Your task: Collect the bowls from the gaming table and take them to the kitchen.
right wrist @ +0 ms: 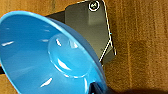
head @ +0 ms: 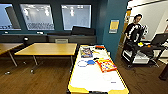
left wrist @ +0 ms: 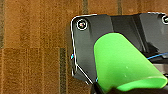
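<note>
Left jaws clamp green bowl [left wrist: 122, 62] | right jaws clamp blue bowl [right wrist: 47, 55] | gaming table [head: 87, 77] ahead

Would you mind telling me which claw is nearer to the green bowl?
Left. The green bowl sits right at the left wrist camera, apparently carried by the left claw over the wooden floor. The right arm carries a blue bowl instead.

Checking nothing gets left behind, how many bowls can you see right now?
2: green bowl in the left claw, blue bowl in the right claw. Others may be hidden.
</note>
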